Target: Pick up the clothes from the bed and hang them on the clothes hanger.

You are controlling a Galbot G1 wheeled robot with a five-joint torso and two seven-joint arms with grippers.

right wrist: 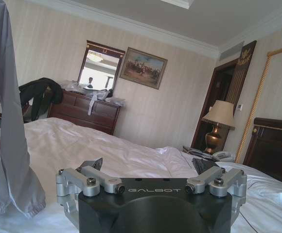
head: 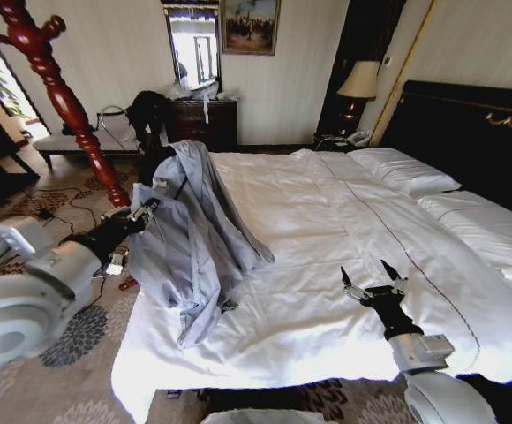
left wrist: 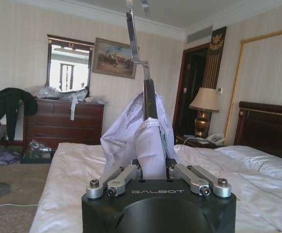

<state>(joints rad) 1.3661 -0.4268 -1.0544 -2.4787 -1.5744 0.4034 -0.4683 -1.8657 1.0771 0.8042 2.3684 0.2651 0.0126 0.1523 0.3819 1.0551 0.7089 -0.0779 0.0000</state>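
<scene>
The light grey-lavender shirt [head: 194,238] is lifted into a peak over the left edge of the bed [head: 327,230], its lower part trailing on the white sheet. My left gripper [head: 146,212] is at the shirt's left side. In the left wrist view, the left gripper [left wrist: 153,167] is shut on the black clothes hanger [left wrist: 149,99] with shirt fabric [left wrist: 131,131] draped over it, and the silver hook [left wrist: 131,29] points up. My right gripper [head: 372,278] hovers open over the bed's near side, apart from the shirt. In the right wrist view, the right gripper [right wrist: 148,167] holds nothing and a sleeve [right wrist: 5,145] hangs beside it.
A red turned wooden post [head: 62,97] stands left of the bed, above my left arm. Cables [head: 53,208] lie on the patterned carpet. A black garment [head: 150,110] sits by the dark dresser [head: 205,122]. A lamp [head: 359,79] and the dark headboard [head: 477,124] are at the right.
</scene>
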